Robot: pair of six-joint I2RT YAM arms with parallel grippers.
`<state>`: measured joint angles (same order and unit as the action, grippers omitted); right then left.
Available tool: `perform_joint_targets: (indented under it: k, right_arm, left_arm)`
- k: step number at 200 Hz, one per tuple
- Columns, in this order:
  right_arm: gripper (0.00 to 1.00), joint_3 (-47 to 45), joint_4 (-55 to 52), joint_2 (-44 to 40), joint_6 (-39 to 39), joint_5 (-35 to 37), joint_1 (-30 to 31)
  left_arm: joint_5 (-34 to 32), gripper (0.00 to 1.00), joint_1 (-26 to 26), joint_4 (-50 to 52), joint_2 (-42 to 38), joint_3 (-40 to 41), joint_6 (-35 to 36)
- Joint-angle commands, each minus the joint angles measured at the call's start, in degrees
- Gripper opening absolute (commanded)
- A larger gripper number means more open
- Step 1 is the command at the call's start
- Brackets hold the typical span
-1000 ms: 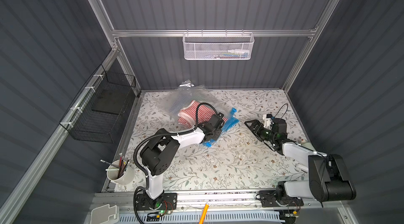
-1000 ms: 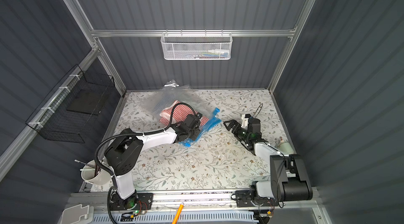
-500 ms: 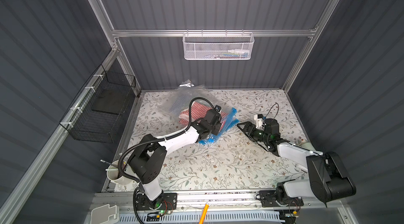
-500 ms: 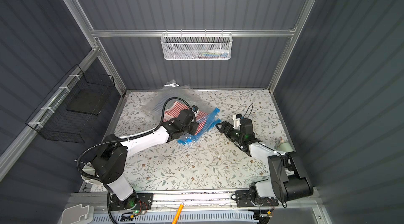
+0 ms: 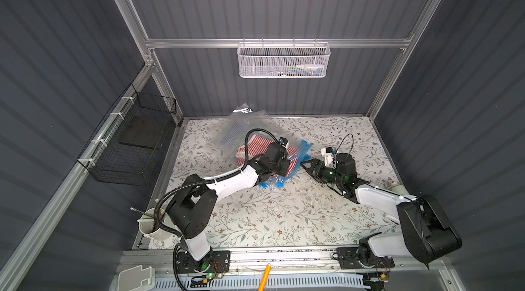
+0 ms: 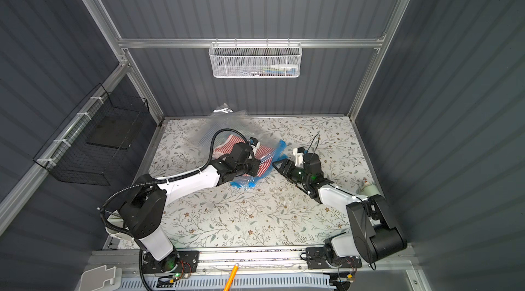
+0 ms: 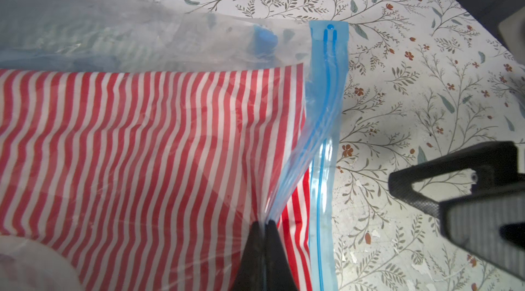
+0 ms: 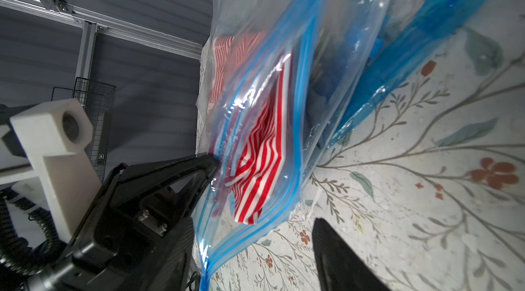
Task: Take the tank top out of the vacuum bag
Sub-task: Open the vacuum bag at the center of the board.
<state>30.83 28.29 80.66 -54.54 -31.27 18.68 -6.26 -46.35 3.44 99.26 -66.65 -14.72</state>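
Left wrist view: bag (image 7: 326,91) lip is held pinched by left gripper (image 7: 264,223); tank top (image 7: 142,147) is best seized by right gripper (image 7: 414,194), jaws parted.

The left arm (image 5: 235,180) and right arm (image 5: 377,197) had white shells between black joints. A ribbed black cable (image 5: 170,198) ran along the left. The left claw (image 7: 265,223) was black and tapered; what looked like a green light (image 5: 329,173) glowed on the right.
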Motion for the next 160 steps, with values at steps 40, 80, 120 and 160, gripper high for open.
perform_joint_targets:
  k: [40,80,120,160]
  right_arm:
    - [0.65,2.1,6.2,7.3,-3.0,-0.2,1.9]
    - [0.56,3.5,10.2,12.0,-4.9,-1.9,2.4]
    - [0.57,3.1,9.4,11.7,-5.1,-1.9,2.5]
    - [0.53,2.6,4.8,7.8,-3.8,-0.7,2.9]
  left_arm:
    - [4.2,0.00,0.0,-4.0,0.6,1.3,-2.6]
    - [4.9,0.00,0.1,-4.1,1.5,1.2,-2.6]
    - [3.7,0.00,0.1,-3.5,2.3,1.2,-1.5]
    - [3.6,0.00,0.1,-3.4,3.0,1.0,-1.3]
